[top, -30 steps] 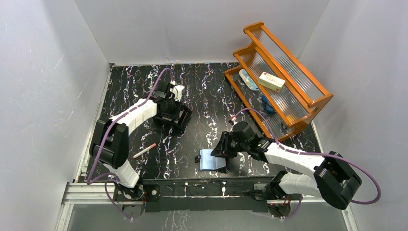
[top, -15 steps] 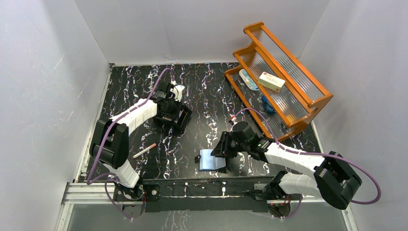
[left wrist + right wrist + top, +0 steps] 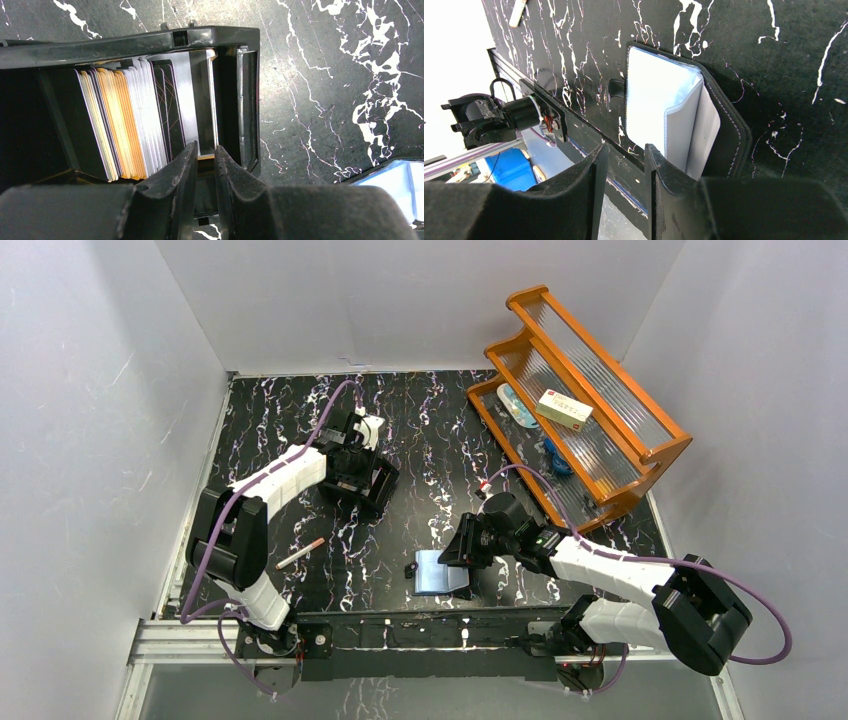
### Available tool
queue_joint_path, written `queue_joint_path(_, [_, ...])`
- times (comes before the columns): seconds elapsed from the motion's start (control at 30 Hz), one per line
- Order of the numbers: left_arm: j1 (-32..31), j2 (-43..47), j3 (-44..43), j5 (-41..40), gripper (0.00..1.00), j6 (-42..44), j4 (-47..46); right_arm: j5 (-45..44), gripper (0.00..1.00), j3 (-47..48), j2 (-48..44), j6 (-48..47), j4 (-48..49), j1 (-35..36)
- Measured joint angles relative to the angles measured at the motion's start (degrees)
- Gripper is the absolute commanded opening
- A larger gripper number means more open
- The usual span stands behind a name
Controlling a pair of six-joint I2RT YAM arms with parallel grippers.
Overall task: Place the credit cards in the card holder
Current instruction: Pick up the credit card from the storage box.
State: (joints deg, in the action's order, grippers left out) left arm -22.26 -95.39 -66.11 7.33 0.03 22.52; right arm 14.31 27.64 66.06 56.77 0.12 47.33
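Credit cards (image 3: 125, 120) stand on edge in a row inside a black plastic box (image 3: 125, 42), directly ahead of the left claw (image 3: 206, 160) and running off to its left: beige, orange, white, then dark ones. The left claw's fingers are drawn close, leaving only a slim gap at the near wall of the box. A beige strip of card shows in that gap, with a silver-grey card just ahead of it. Whether the fingers pinch anything cannot be told.

The right claw (image 3: 624, 155) is part open, a wider gap between its fingers with nothing seen inside it. The card holder (image 3: 659, 100) lies open on the marbled black worktop (image 3: 774, 60) just ahead of this claw and a little to its right. Its pale blue lining faces up, and one pocket lifts from the black stitched cover near the right finger. No card shows in the holder.
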Motion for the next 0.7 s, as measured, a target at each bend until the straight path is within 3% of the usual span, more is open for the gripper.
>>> queue_joint_path(0.37, [0.0,0.0,0.07,-0.02,0.12,0.2,-0.26,0.0,0.41,0.0,0.0,0.02,0.02,0.0])
queue_joint_path(0.7, [0.0,-0.04,0.15,0.79,0.16,0.66,-0.33,0.0,0.41,0.0,0.0,0.02,0.02,0.0])
